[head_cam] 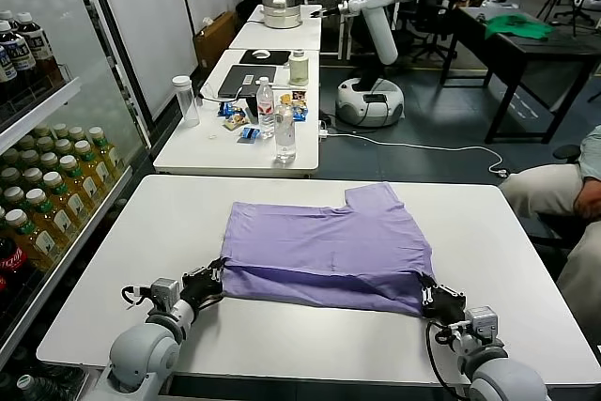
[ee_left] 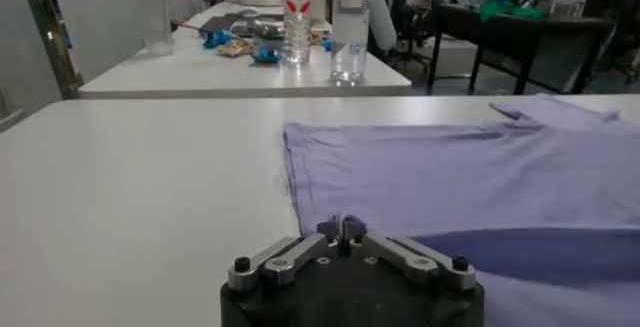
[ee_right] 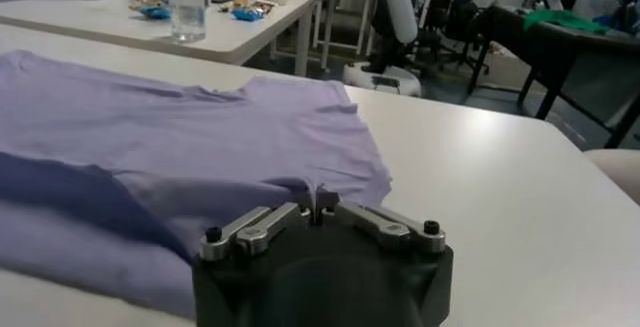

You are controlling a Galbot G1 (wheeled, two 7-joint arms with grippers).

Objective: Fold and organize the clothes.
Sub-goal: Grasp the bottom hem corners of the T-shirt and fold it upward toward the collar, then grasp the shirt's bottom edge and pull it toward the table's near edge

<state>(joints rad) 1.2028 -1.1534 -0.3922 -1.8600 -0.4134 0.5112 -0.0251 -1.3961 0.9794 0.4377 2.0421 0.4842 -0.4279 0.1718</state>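
1. Head view shows the purple T-shirt (head_cam: pixel 329 251) lying on the white bench (head_cam: pixel 141 260), folded once so that its near part is a double layer and one sleeve (head_cam: pixel 376 202) points to the far side.
2. The left hand (head_cam: pixel 208 284) is at the near left corner of the shirt, low on the bench.
3. In the left wrist view, the fingertips (ee_left: pixel 342 226) of this hand are together on the edge of the cloth (ee_left: pixel 450 174), so it is pinching the shirt corner.
4. The right hand (head_cam: pixel 434 300) is at the near right corner of the shirt, also low on the bench.
5. In the right wrist view, its fingertips (ee_right: pixel 318 199) are opening at a small fold of the purple cloth (ee_right: pixel 150 139), so this hand is letting go of the shirt.
6. The shirt looks flat and quite smooth between the two hands, with a darker shadow line where the top layer ends.
7. Behind the bench stands a second white bench (head_cam: pixel 207 138) with two clear bottles (head_cam: pixel 285 129), a tall cup (head_cam: pixel 186 100) and small snack packets (head_cam: pixel 239 124).
8. On the left side is a glass fridge (head_cam: pixel 47 166) with many drink bottles.
9. Farther back is another white robot (head_cam: pixel 376 35), and a green cloth (head_cam: pixel 516 25) lies on a dark table.
10. A seated person (head_cam: pixel 573 194) is partly visible at the right edge.
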